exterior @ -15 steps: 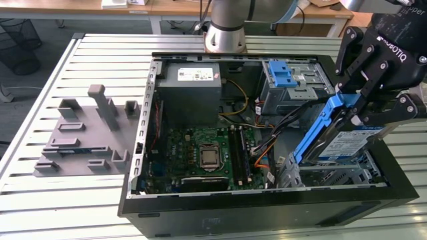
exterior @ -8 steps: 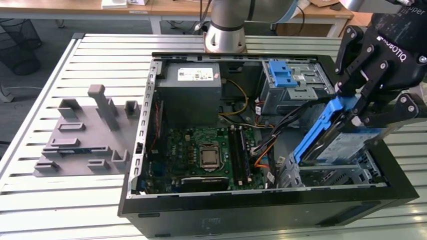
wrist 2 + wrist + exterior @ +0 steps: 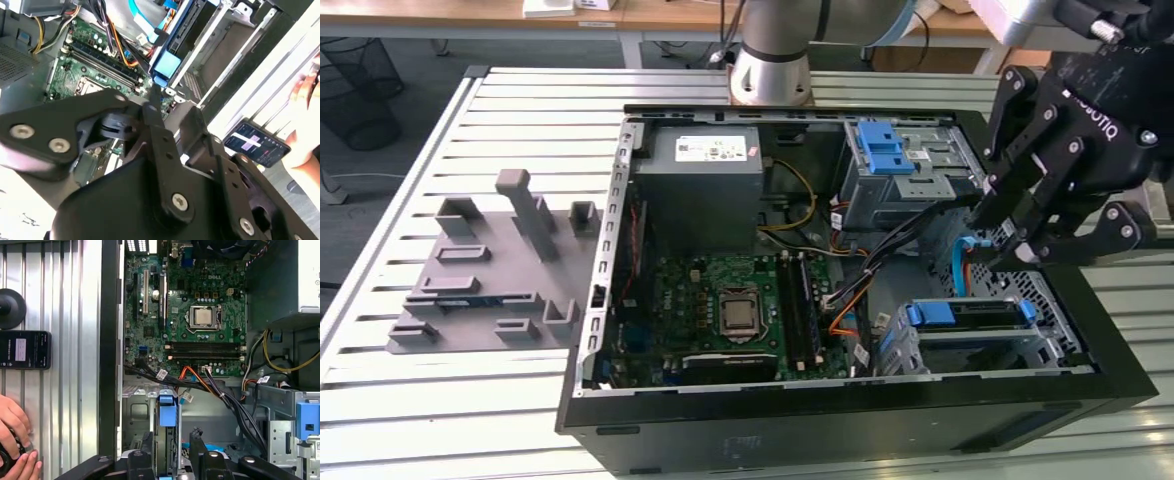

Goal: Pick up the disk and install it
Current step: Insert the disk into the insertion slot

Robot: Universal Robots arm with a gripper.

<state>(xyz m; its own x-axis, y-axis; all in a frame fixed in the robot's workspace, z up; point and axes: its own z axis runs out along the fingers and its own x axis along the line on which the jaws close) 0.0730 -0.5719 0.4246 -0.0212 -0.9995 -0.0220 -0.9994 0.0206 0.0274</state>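
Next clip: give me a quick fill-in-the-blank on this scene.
1. The disk has a ___ carrier frame.
2. The pincer hangs over the open computer ___.
3. The processor socket sits on the green ___.
4. A dark ___ lies on the slatted table.
Missing: blue; case; motherboard; phone.

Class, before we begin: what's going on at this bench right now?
A robot arm is working over an open computer case. Its hand hangs open above the drive bays at the exterior view's right, holding nothing. The disk, in its blue carrier, sits in the lower bay, below the hand.
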